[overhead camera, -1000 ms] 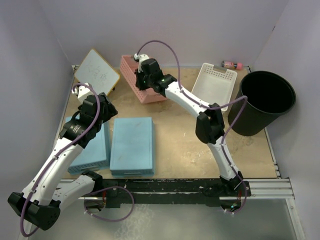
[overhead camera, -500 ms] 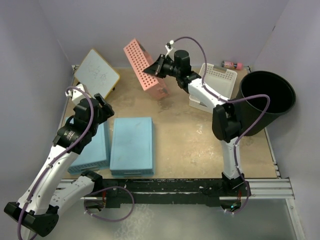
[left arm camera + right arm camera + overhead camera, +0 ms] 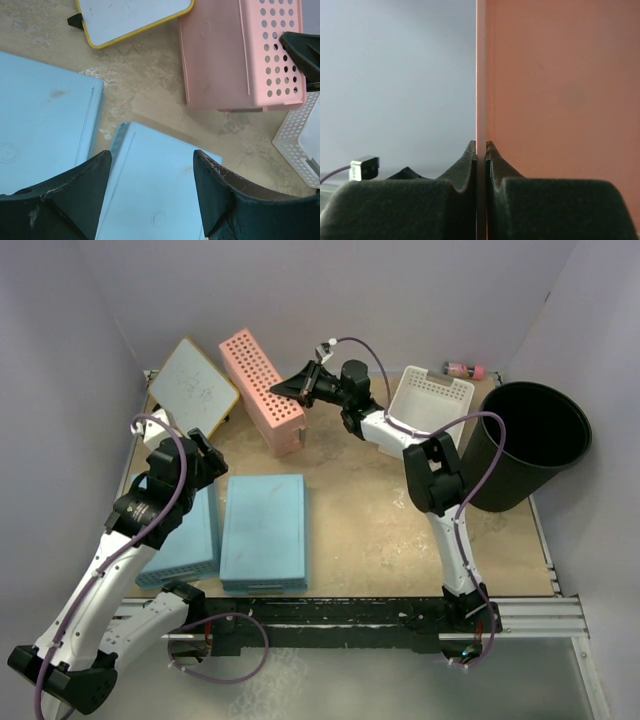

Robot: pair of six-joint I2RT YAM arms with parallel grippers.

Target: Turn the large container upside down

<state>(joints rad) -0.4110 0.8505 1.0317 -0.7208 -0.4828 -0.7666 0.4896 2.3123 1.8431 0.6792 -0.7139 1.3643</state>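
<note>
**A:** Where's the black tub (image 3: pixel 528 440)?

**B:** Upright at the table's (image 3: pixel 360 510) right edge, with neither arm on it. The right gripper (image 3: pixel 296 390) is pinching the tilted pink basket's (image 3: pixel 262 390) thin wall.

**A:** Risk?

**B:** That wall could slip free, and the basket would topple onto the whiteboard (image 3: pixel 192 388). The left gripper (image 3: pixel 151 157) hangs spread, holding nothing.

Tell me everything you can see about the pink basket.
The pink basket is rectangular plastic, with rows of round holes in its walls and a solid base. It is tipped on its side at the far side of the table, base toward the whiteboard. The right gripper is shut on one thin wall. I cannot tell whether its lower edge rests on the table.
</note>
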